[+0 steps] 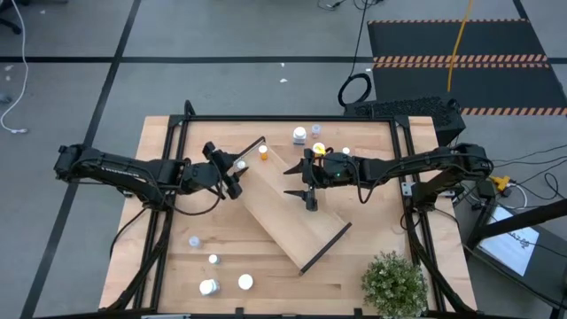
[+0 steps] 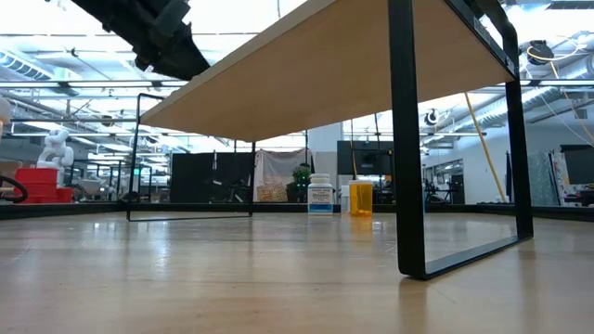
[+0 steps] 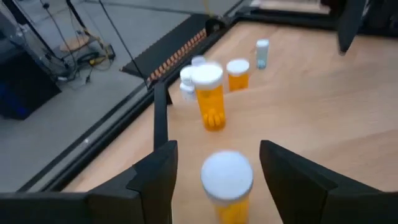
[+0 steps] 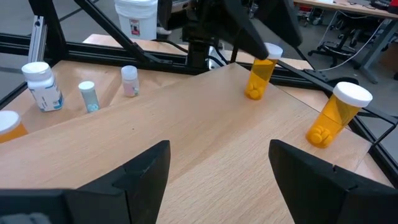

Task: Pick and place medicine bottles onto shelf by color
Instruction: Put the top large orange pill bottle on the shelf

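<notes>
Four medicine bottles stand by the desk's (image 1: 354, 275) near left corner: two small clear bottles (image 1: 194, 240) and, closer to the near edge, two broader white-capped bottles (image 1: 209, 286). The high view and the right wrist view show these.

The shelf (image 1: 292, 213) lies slantwise across the middle of the desk. The right gripper (image 1: 306, 190) hangs over the middle of the shelf, fingers spread with nothing between them. At the shelf's far left end stand two orange bottles. The left gripper (image 3: 217, 180) straddles the nearer orange bottle (image 3: 227, 183), fingers apart and clear of it on both sides; that gap shows only in the left wrist view. The second orange bottle (image 3: 209, 99) stands just beyond.

Along the desk's far edge the left wrist view shows four more: a white bottle (image 4: 40, 87), two tiny clear ones (image 4: 88, 96), and an orange bottle (image 4: 6, 124). The low view catches just three of them.
</notes>
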{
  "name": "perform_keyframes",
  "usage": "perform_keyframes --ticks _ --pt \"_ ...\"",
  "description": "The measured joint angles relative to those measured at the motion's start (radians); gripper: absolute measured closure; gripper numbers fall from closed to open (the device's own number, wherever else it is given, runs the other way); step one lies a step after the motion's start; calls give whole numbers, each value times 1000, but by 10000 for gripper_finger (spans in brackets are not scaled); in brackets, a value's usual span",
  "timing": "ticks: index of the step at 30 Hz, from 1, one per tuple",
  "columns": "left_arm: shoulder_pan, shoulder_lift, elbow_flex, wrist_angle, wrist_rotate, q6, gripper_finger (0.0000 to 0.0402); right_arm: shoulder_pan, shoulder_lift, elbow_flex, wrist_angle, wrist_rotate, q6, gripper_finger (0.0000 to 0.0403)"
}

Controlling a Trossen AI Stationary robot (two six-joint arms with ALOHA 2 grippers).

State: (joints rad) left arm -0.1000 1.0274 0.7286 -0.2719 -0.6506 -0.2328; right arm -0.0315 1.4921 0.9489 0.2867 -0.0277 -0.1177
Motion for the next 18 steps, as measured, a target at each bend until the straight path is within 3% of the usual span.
perform_keyframes --ticks 18 --pt "-7 -215 0 9 32 83 172 0 1 0 34 4 31 133"
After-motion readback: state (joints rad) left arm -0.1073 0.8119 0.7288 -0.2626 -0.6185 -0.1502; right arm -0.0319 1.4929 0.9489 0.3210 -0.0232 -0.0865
